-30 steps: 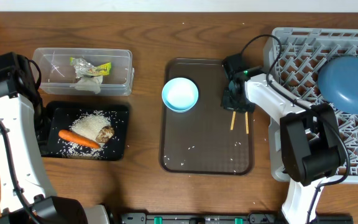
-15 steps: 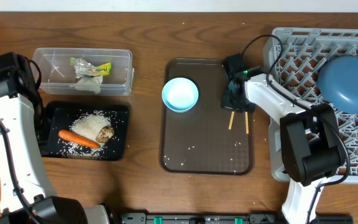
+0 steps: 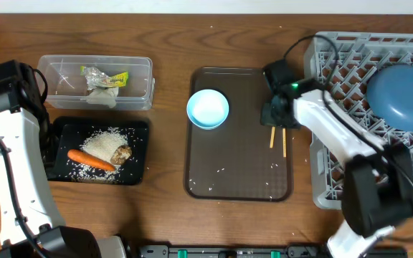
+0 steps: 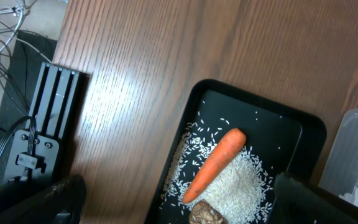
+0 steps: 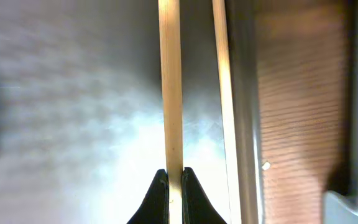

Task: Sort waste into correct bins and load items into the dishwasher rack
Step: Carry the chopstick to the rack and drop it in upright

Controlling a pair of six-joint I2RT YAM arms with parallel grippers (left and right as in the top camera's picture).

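Chopstick [image 5: 170,93] between right pincer [image 5: 173,183] tips

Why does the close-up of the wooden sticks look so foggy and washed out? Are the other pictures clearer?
Right wrist: the chopstick pinched in the right gripper is sharp, but the brown tray behind is blurred, with white glare. Left wrist: sheen on the table. Overhead: even, sharp except the moving right arm.

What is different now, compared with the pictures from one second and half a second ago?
The right gripper has closed on one chopstick and pulled its free end slightly toward the rack; its arm shifted the same way. The second chopstick, the light-blue bowl, the carrot and the dark-blue plate stayed in place.
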